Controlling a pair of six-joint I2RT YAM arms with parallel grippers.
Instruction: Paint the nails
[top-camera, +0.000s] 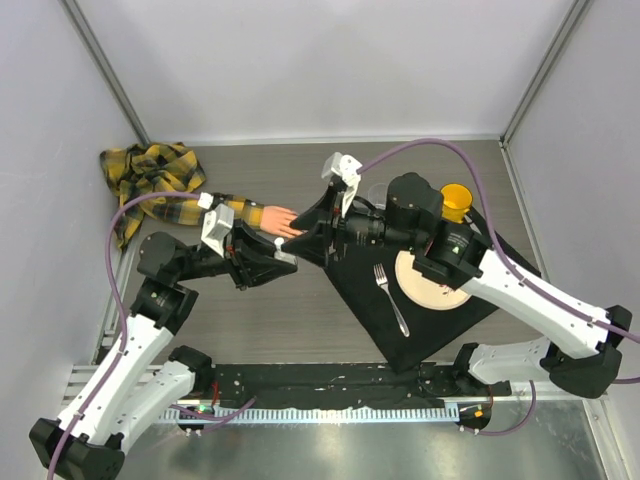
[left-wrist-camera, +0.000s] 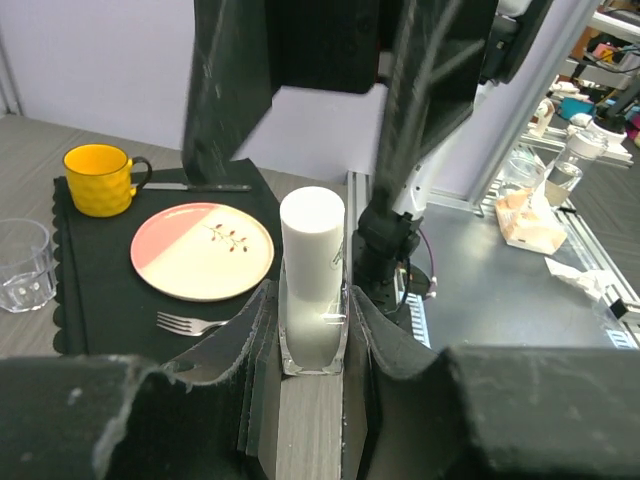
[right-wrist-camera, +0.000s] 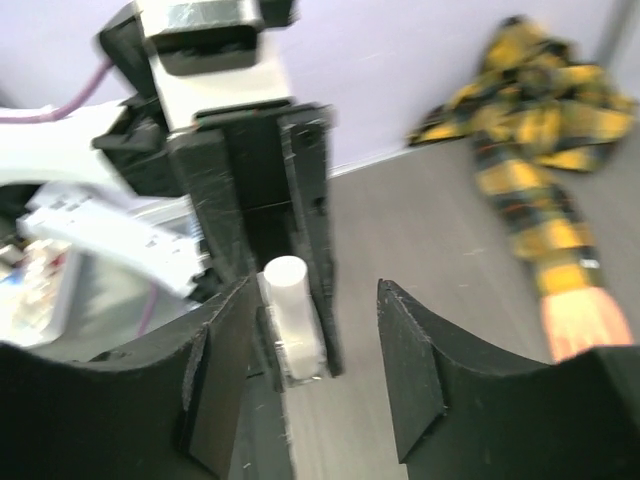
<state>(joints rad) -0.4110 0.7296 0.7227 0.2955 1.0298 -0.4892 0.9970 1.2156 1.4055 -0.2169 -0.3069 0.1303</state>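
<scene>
While both arms meet mid-table, left pincer (left-wrist-camera: 312, 350): clamped on white-capped bottle (left-wrist-camera: 312, 270).
Right pincer (right-wrist-camera: 315, 300): wide, facing that bottle.
Nails (top-camera: 298, 230): on pink fake hand (top-camera: 275, 220), just beside right pincer's tips; too small to make out.

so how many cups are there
2: a yellow mug on the black placemat next to the plate, and a clear glass just off the mat's edge. Others may be hidden.

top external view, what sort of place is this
Probably a robot lab test cell: bare white walls, two arms bolted to a rail, and staged props: fake hand, plate, yellow mug, white-capped bottle in the left pincer.
</scene>
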